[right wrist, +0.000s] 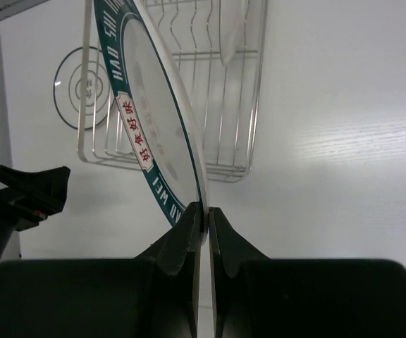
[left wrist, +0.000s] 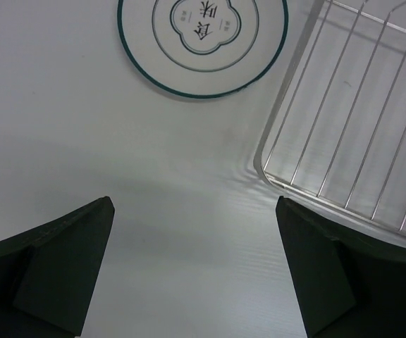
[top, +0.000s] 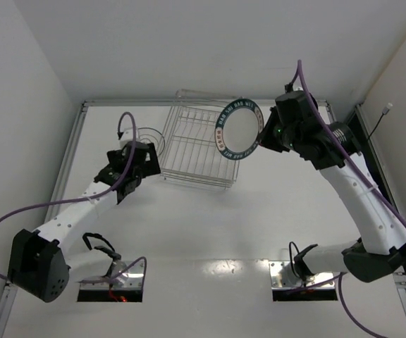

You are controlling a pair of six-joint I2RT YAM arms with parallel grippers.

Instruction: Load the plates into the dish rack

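Note:
My right gripper (right wrist: 204,211) is shut on the lower rim of the plate with the dark teal lettered rim (right wrist: 146,120). It holds that plate (top: 238,128) on edge, in the air above the right end of the dish rack (top: 196,148). A white plate with a thin dark rim (left wrist: 201,35) lies flat on the table left of the rack (left wrist: 358,127). My left gripper (left wrist: 196,211) hovers open just short of it, with nothing between its fingers. At the far end of the rack (right wrist: 238,105) a pale plate (right wrist: 235,28) seems to stand upright.
The white table is walled on the left, back and right, with a metal rail (top: 72,148) along its left edge. My left arm (top: 69,218) slants across the near left and my right arm (top: 361,197) along the right side.

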